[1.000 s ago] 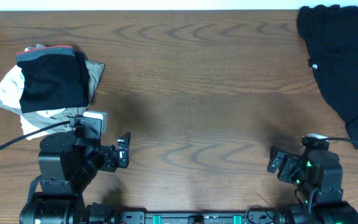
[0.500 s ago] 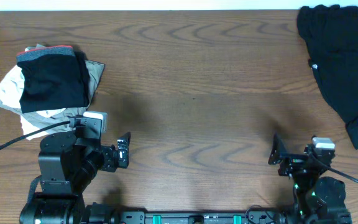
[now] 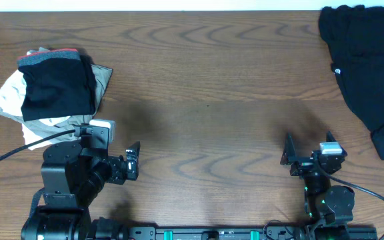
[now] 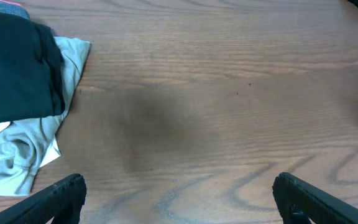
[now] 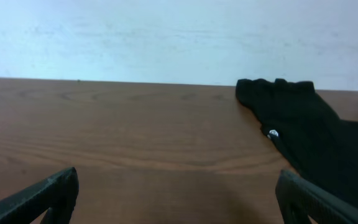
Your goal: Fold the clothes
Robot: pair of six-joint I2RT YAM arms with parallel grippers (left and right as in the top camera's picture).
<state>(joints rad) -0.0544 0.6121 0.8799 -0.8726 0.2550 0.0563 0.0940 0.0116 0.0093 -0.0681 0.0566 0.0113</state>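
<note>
- No word, number or brand name can be read in any view.
- A small pale round logo (image 5: 272,133) is seen on the black garment (image 5: 316,146), which lies ahead of the right gripper (image 5: 176,183), towards its right finger. The mark is too small for its content to be made out.
- From overhead the same logo is seen only as a pale dot at the garment's edge.
- On the pile of clothes (image 4: 17,93) ahead-left of the left gripper (image 4: 179,186), no lettering can be read.

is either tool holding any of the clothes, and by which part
Nothing is held. The left tool and the right tool both stand open and empty, apart from the pile of clothes and the black garment.
</note>
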